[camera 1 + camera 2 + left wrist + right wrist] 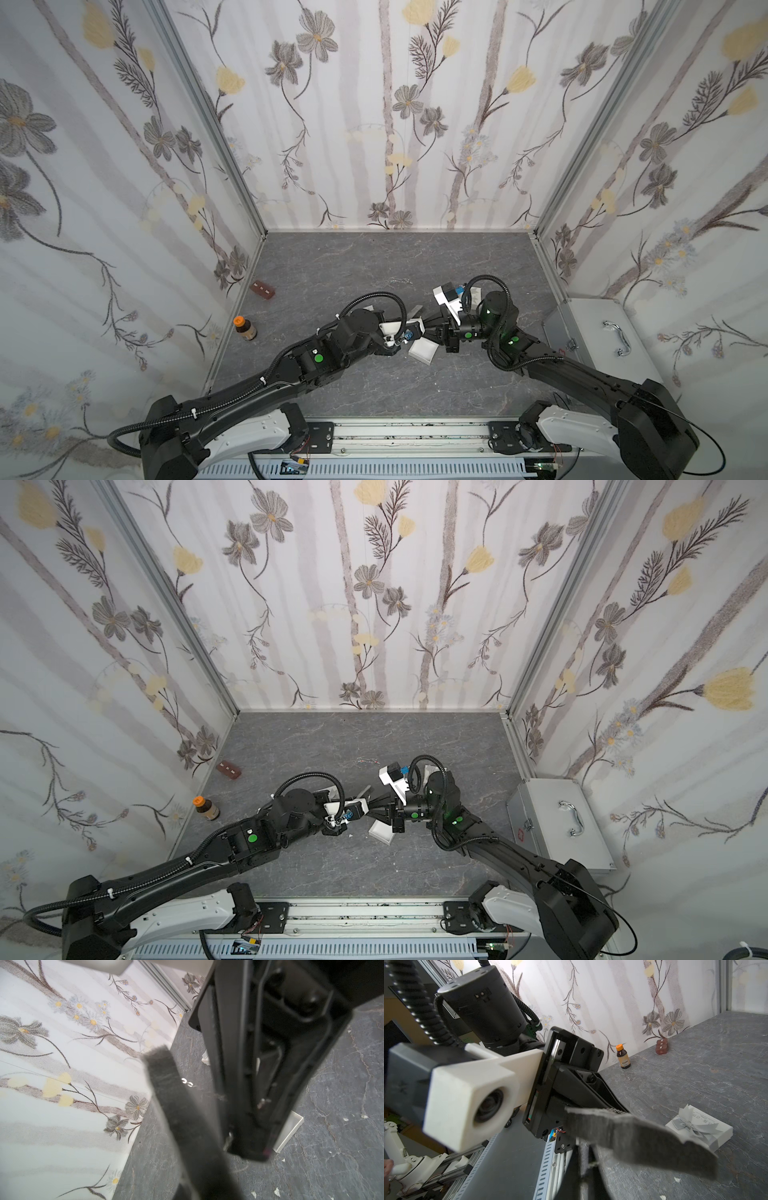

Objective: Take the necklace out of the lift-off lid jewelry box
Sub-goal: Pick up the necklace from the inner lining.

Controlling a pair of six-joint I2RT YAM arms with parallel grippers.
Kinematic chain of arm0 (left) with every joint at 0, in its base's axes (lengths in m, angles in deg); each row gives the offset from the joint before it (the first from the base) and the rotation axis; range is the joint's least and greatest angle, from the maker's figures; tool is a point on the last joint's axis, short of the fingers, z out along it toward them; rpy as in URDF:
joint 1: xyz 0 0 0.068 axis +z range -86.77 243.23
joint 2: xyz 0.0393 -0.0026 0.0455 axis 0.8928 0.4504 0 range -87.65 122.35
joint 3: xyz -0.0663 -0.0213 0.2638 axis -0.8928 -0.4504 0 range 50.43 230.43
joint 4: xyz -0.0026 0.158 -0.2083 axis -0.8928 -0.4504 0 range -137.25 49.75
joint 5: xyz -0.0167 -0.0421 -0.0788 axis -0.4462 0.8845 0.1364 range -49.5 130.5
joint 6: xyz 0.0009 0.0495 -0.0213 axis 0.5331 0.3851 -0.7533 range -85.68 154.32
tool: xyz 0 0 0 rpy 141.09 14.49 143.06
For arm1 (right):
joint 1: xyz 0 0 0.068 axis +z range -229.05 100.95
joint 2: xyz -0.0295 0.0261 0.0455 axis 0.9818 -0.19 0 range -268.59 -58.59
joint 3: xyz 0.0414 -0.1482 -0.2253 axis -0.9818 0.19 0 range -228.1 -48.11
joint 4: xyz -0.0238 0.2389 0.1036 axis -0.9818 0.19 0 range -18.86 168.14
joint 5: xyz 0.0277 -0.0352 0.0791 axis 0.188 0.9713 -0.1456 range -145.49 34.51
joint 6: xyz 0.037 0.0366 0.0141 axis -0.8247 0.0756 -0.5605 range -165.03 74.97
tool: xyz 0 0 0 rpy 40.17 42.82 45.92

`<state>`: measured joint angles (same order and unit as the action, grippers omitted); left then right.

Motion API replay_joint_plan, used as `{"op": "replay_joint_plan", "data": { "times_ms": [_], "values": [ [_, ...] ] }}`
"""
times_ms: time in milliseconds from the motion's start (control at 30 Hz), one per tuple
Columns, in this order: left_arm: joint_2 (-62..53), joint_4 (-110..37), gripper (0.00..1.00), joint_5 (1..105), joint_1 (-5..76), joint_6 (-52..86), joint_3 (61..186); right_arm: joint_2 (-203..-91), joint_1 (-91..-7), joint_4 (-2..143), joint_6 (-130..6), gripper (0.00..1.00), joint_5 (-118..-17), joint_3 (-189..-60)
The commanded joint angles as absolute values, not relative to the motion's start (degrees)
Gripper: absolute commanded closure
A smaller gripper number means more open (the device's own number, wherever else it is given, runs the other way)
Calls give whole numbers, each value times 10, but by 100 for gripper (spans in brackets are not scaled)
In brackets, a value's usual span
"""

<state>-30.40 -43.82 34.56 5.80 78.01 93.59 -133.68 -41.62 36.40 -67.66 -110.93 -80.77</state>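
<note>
You are gripping the grey felt pad (643, 1138) in the clenched left gripper (618, 1106), above the near middle of the table (374, 257). The necklace (187, 1082) is lying against this pad. The right gripper (583, 1159) is sitting clenched just beside it; you cannot tell whether it is pinching chain. The bowed lid (699, 1126) is lying below.

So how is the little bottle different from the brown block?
The bottle stands tall and round; the block lies low and boxy. The bottle has an orange cap and a label; the block is reddish-brown with pale marks. Both sit by the left wall.
</note>
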Motion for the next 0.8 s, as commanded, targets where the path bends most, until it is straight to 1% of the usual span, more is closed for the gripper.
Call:
{"op": "replay_joint_plan", "data": {
  "times_ms": [0, 333, 500, 600, 767],
  "values": [
    [-304, -416, 100, 349, 58, 783, 935, -1331, -416, 353, -671, 93, -1119, -809],
    [-303, -407, 100, 366, 58, 769, 924, -1312, -417, 391, -665, 94, -1103, -826],
    [-302, -401, 100, 375, 58, 762, 918, -1302, -417, 405, -663, 97, -1099, -834],
    [-302, -393, 100, 386, 57, 755, 913, -1298, -418, 406, -664, 99, -1091, -837],
    [-299, -388, 100, 411, 57, 743, 907, -1300, -426, 374, -685, 100, -1099, -843]
  ]
}}
